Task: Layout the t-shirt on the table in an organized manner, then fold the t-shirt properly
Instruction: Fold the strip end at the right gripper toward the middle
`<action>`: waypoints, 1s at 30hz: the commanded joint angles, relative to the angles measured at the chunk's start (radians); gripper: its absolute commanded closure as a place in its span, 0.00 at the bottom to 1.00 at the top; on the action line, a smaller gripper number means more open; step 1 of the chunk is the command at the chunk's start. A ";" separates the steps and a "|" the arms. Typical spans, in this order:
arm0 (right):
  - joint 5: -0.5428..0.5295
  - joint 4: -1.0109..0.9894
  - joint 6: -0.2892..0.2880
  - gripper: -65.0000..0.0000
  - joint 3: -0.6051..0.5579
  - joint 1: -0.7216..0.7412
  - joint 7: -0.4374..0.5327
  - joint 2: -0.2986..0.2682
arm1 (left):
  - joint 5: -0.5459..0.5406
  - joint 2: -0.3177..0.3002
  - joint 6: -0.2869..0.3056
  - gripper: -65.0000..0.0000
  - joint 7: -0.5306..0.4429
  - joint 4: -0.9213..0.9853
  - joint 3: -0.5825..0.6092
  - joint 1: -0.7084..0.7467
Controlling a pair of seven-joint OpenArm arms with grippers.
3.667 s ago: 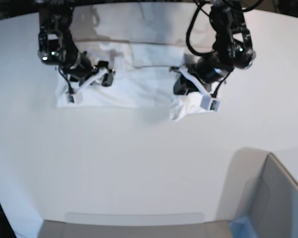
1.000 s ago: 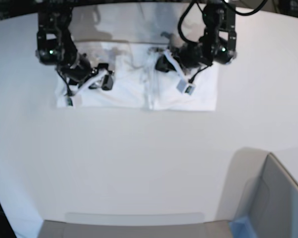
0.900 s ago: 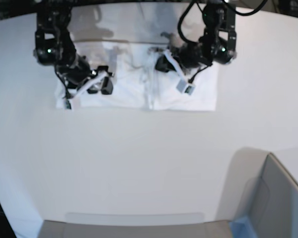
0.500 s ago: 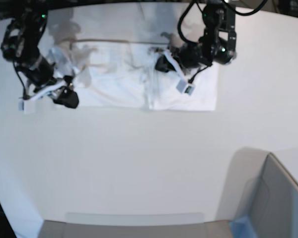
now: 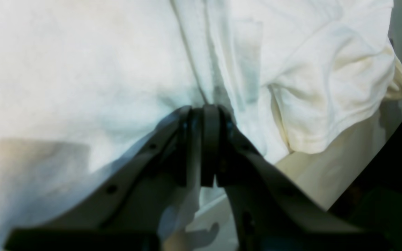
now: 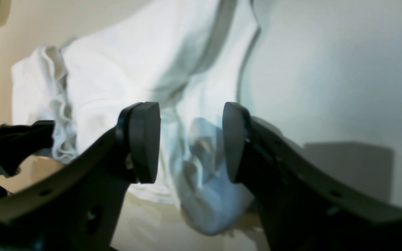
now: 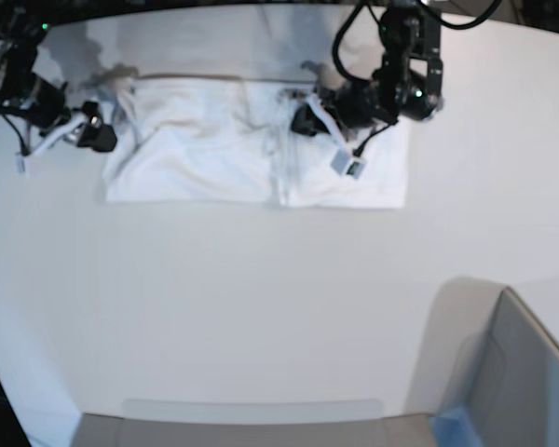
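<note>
Left gripper (image 5: 202,115) is pinching a ridge of the white cloth t-shirt (image 7: 252,149), lying along the large white table's (image 7: 261,307) far edge; lifting could drag layers askew. Right gripper (image 6: 190,139), gaping, is hovering beside the sleeve.

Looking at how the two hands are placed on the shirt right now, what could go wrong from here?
The left hand is shut on a fold of the t-shirt near its middle, so lifting or dragging may bunch the flattened cloth. The right hand is open, off the shirt's edge over the table, so nothing pins that side and it may slide. The sleeve near it looks ruffled and may get folded in crooked.
</note>
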State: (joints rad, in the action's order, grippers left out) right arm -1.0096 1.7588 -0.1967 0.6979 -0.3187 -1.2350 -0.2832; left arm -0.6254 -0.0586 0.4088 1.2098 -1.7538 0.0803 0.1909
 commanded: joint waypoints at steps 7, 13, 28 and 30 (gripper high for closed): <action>-0.022 -0.093 -0.054 0.55 0.003 0.039 0.013 -0.011 | 0.005 0.001 0.002 0.93 0.003 -0.010 -0.001 -0.006; -0.021 -0.214 -0.103 0.55 -0.074 0.089 0.014 -0.009 | 0.005 0.001 0.002 0.93 0.003 -0.010 -0.001 -0.018; -0.005 -0.279 -0.100 0.56 -0.268 0.102 0.113 0.077 | 0.002 0.004 0.002 0.93 0.005 -0.013 0.002 -0.020; -0.005 -0.279 -0.100 0.63 -0.268 0.105 0.113 0.077 | 0.002 0.006 0.002 0.93 0.005 -0.013 0.003 -0.020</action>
State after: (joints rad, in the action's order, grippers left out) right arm -1.0447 1.4807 -0.3126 0.4282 -0.2104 -1.1027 -0.1963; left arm -0.6212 -0.0551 0.4084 1.2144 -1.7515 0.0807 0.1799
